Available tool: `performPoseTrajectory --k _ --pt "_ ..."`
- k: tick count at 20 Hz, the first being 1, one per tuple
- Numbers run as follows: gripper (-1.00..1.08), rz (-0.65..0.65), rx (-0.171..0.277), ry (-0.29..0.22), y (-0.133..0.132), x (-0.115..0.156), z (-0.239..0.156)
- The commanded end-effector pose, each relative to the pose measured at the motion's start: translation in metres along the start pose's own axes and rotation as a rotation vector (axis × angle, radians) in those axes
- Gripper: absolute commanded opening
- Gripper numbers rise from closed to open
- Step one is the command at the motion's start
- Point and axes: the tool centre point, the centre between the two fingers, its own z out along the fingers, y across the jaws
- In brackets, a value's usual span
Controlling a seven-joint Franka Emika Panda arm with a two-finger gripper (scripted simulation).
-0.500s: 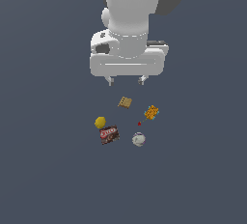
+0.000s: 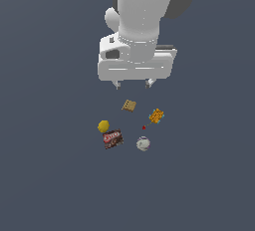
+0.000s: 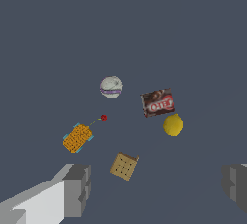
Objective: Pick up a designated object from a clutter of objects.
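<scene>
Five small items lie loosely grouped below the gripper [image 2: 133, 82], whose fingers are spread apart, holding nothing, probably for a descent. Yellow fruit [image 2: 103, 126] sits just beside the red-labelled box [image 2: 113, 139], apart from the cracker [image 2: 129, 106].

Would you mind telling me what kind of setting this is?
Most likely a simulated test scene: a flat, featureless grey floor, an open gripper overhead, and small props such as a yellow fruit and a cracker.

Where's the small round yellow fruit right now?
In the exterior view, the small round yellow fruit lies at the clutter's left, touching the dark red-labelled box.
</scene>
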Motion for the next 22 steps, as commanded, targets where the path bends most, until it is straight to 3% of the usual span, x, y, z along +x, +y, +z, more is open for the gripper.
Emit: performPoseTrajectory --k 1,12,22 --pt "1.0 -0.01 -0.003 -0.005 -0.001 -0.001 0.001" --pt "1.0 -0.044 0.005 -0.002 0.009 0.004 0.021" --pt "1.0 -0.154 0.022 0.004 0.042 0.009 0.085"
